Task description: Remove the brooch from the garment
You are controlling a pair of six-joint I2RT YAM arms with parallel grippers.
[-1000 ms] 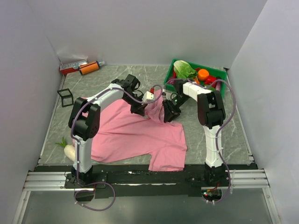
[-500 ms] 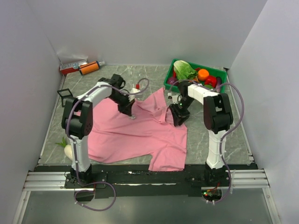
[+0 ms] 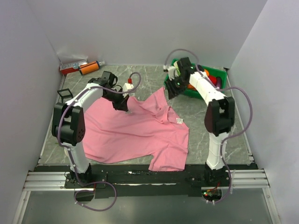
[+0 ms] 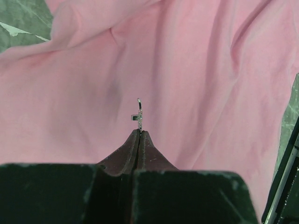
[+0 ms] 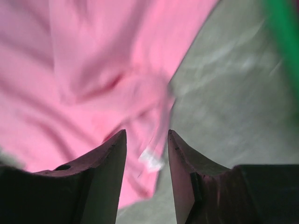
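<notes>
The pink T-shirt (image 3: 140,133) lies spread on the table, its white neck label (image 3: 179,121) showing near the right side. My left gripper (image 3: 122,104) hangs over the shirt's upper left part. In the left wrist view it (image 4: 140,132) is shut on the brooch (image 4: 139,112), a tiny silvery piece sticking out of the fingertips, with pink cloth (image 4: 196,70) behind it. My right gripper (image 3: 174,88) is open and empty, raised beside the green bin. In the right wrist view it (image 5: 147,135) is above the blurred shirt (image 5: 93,70) and its label (image 5: 152,159).
A green bin (image 3: 223,74) of vegetables stands at the back right, close to my right gripper. An orange bottle (image 3: 89,68) and a red item lie in the back left corner. A small black wire frame (image 3: 65,97) stands at the left edge. Walls close three sides.
My left gripper has drawn back to the left, holding the brooch. My right gripper has let go of the shirt and risen toward the green bin. The lifted cloth has dropped in folds.
</notes>
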